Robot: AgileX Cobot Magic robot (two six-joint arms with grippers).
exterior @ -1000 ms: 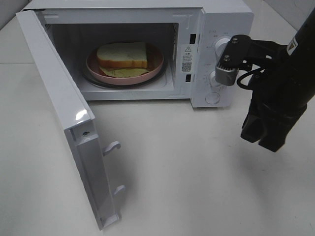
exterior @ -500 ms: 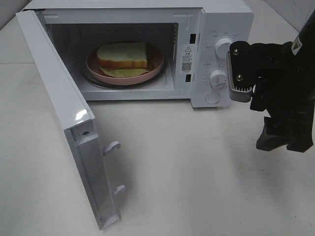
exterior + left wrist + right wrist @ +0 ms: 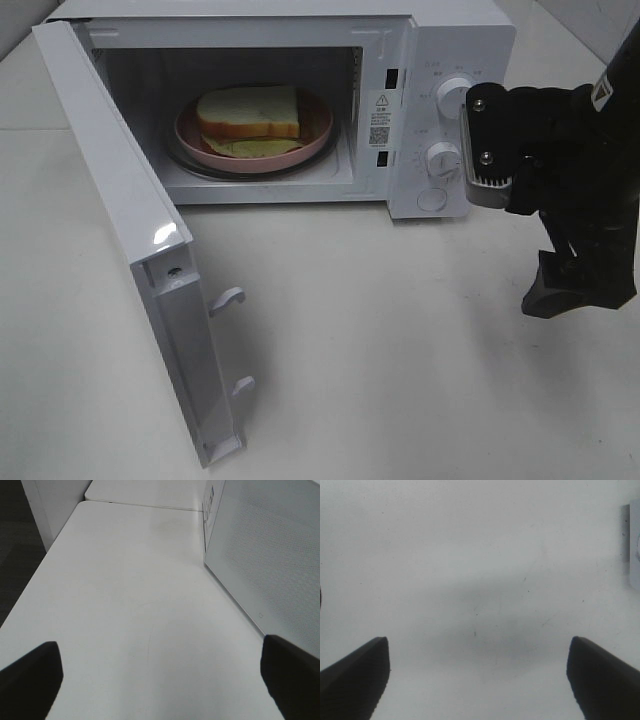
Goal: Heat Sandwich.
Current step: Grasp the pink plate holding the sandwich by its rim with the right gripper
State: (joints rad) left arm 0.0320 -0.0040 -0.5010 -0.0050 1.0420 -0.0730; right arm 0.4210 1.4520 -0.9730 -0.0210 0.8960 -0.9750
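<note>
Now: sandwich (image 3: 248,111) inside microwave (image 3: 440,60), door (image 3: 130,200) open. My R fingers (image 3: 355,675), L fingers (image 3: 27,680): wide apart, empty. Next, I reckon: push door shut.

Items on record were:
- one microwave (image 3: 440,40), with one door (image 3: 120,220)
- two latch hooks: upper hook (image 3: 228,298), lower hook (image 3: 243,385)
- two dials: upper dial (image 3: 455,92), lower dial (image 3: 441,157)
- one round button (image 3: 432,199)
- one label (image 3: 380,118)
- one pink plate (image 3: 315,128)
- one sandwich (image 3: 248,112)
- one table (image 3: 400,350)
- two grippers, each with two fingers: left gripper (image 3: 160,680), right gripper (image 3: 480,675)
</note>
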